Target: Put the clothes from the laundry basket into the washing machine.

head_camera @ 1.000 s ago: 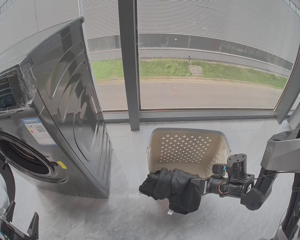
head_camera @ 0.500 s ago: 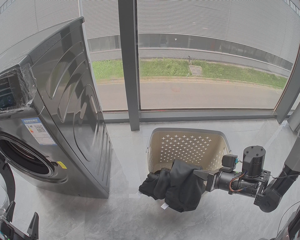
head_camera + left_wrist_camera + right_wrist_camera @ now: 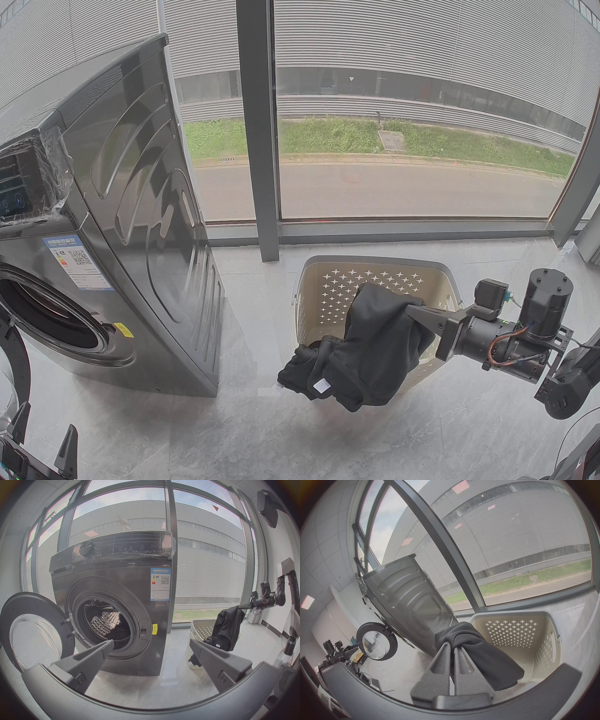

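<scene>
Right jaws are clamped tight, fingers point(image 3: 442, 667) nearly together, and the dark garment point(image 3: 375, 350) is bunched right at their tips: a knot of fabric pinched between them, the rest spilling off to the washer side and down. My right arm point(image 3: 500, 340) reaches in level from the right, so the pinch point hangs above the laundry basket point(image 3: 375, 259), over its inside. From there the cloth drapes across the basket's near rim, and its lower folds hang outside, low by the floor point(image 3: 250, 437); I can't tell whether they touch it. There's a white tag point(image 3: 322, 385) on the lower folds, its print too small to read. The washing machine point(image 3: 144, 206) stands well apart to the left, its round door point(image 3: 31, 627) swung open and the drum opening point(image 3: 107, 627) showing dark inside. On its front, up beside the opening, sits a blue-and-white label point(image 3: 160, 584) with a square code and a coloured scale; the lettering is too fine for me to read. Below that, a small yellow sticker point(image 3: 154, 629), also unreadable. The control panel along the top is under crinkled plastic wrap point(image 3: 125, 545). My left jaws are spread wide and hold nothing, low down, facing the open drum.
</scene>
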